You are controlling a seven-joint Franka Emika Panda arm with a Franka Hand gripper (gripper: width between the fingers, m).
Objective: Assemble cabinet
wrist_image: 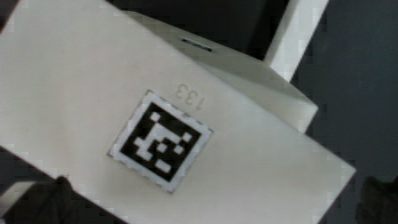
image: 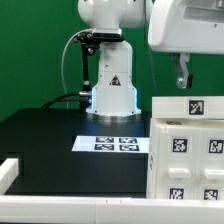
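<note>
Here I see the gripper [image: 183,80] hanging directly above the cabinet [image: 188,150], which stands at the exterior view's right edge of the table [image: 50,140], long axis upright. The fingers are parted. In the wrist view a tagged panel [wrist_image: 178,120] reads "133". The marker board [image: 115,144] lies beside it.

The cabinet [image: 187,150] is a white boxy piece of flat panels, standing on the black table at the exterior view's right, its near part cut off by the picture's edge. Small square black-and-white tags mark its top and front faces. The wrist view shows one white panel [wrist_image: 178,120] close up, tilted, with a tag numbered 133.
</note>
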